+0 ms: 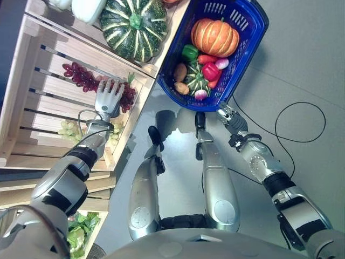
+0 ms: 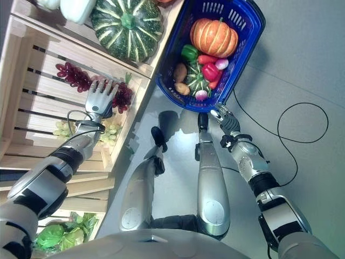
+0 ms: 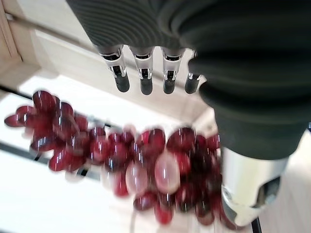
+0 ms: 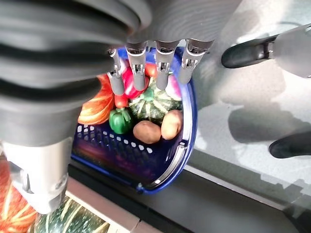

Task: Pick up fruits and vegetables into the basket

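A bunch of red grapes [image 1: 81, 76] lies on the slatted wooden shelf [image 1: 32, 81], seen close in the left wrist view [image 3: 146, 160]. My left hand [image 1: 108, 97] hovers just over the bunch's right end, fingers [image 3: 143, 73] straight and open, holding nothing. Green grapes [image 1: 67, 129] lie nearer, partly under my wrist. The blue basket [image 1: 257, 24] to the right holds an orange pumpkin [image 1: 214, 36], a small striped squash [image 1: 195, 79], green and red peppers, potatoes and radishes. My right hand [image 1: 229, 115] sits at the basket's near rim, its fingers [image 4: 146, 63] relaxed just outside the basket.
A large green striped squash [image 1: 135, 27] and white vegetables [image 1: 86, 8] rest on the shelf above the grapes. Leafy greens [image 1: 78, 234] fill a crate at lower left. Grey floor lies right of the basket.
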Controlling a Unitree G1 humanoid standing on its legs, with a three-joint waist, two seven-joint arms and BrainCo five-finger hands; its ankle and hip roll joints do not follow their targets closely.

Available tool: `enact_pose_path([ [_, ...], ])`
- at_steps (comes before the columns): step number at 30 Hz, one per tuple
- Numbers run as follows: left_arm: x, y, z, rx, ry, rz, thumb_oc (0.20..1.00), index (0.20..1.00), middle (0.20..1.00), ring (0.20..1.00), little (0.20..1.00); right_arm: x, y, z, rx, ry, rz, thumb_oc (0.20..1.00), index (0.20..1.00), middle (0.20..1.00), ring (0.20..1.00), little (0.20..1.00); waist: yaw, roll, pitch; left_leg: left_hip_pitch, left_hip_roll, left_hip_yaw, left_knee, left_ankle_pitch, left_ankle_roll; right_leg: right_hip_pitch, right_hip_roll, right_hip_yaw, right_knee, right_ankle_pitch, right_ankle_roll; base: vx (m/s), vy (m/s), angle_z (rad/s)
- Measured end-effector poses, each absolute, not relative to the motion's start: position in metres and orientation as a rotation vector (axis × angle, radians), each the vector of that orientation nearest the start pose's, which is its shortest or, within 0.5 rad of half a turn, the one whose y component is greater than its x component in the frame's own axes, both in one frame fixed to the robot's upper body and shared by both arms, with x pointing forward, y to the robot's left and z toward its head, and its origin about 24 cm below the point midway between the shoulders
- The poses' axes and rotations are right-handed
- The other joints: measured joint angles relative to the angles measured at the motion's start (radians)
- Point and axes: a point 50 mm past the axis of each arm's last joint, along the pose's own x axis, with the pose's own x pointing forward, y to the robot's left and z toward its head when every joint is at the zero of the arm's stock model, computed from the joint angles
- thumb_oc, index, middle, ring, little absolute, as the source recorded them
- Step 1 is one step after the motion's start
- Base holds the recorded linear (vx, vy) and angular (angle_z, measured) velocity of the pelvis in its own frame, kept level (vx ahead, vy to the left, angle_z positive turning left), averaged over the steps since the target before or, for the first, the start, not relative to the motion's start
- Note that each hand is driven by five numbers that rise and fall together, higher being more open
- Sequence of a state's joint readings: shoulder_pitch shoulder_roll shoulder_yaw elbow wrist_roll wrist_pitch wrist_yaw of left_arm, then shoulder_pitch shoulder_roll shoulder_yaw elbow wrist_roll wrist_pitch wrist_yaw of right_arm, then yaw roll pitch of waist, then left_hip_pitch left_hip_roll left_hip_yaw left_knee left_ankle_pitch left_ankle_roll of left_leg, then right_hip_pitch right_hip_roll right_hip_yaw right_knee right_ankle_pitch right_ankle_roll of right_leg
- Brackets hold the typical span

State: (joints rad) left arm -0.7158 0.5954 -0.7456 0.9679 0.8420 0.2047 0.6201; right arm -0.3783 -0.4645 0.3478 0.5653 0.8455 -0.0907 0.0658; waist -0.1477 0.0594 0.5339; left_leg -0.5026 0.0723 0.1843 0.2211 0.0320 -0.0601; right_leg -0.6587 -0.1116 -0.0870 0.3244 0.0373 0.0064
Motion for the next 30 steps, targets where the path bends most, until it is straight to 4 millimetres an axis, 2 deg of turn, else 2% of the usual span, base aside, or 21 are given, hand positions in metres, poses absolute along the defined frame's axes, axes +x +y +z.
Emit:
enact_pose_path([
  [10,0.359,0.256,0.083,1.988,-0.119,0.276,1.0,1.0,1.0,1.0,1.0,0.318,-0.202,0.043,0.262,0.126,0.122,1.0,1.0,1.0,1.0,1.0,-0.023,-0.002,0.001,-0.122,0.004,-0.003,0.114,-0.034,0.012,-0.092,-0.009,0.01,0.048,-0.005,0.006,0.0,0.0,0.0],
  [15,0.362,0.264,0.099,2.054,-0.154,0.352,1.0,1.0,1.0,1.0,1.0,0.319,-0.204,0.047,0.267,0.105,0.117,1.0,1.0,1.0,1.0,1.0,-0.029,-0.017,0.009,-0.176,0.015,0.001,0.178,-0.06,0.014,-0.137,-0.004,0.021,0.079,-0.005,0.006,0.01,-0.002,-0.05],
  [22,0.366,0.262,0.113,2.103,-0.212,0.401,1.0,1.0,1.0,1.0,1.0,0.319,-0.204,0.05,0.283,0.08,0.112,1.0,1.0,1.0,1.0,1.0,-0.041,-0.021,0.011,-0.233,0.031,0.0,0.231,-0.084,0.014,-0.18,0.006,0.026,0.095,-0.006,0.006,0.02,-0.002,-0.04],
  [30,0.371,0.265,0.124,2.112,-0.19,0.425,1.0,1.0,1.0,1.0,1.0,0.32,-0.2,0.059,0.29,0.027,0.133,1.0,1.0,1.0,1.0,1.0,-0.053,-0.028,0.014,-0.272,0.034,-0.002,0.257,-0.095,0.013,-0.22,0.011,0.04,0.112,-0.006,0.005,0.02,0.001,-0.02],
])
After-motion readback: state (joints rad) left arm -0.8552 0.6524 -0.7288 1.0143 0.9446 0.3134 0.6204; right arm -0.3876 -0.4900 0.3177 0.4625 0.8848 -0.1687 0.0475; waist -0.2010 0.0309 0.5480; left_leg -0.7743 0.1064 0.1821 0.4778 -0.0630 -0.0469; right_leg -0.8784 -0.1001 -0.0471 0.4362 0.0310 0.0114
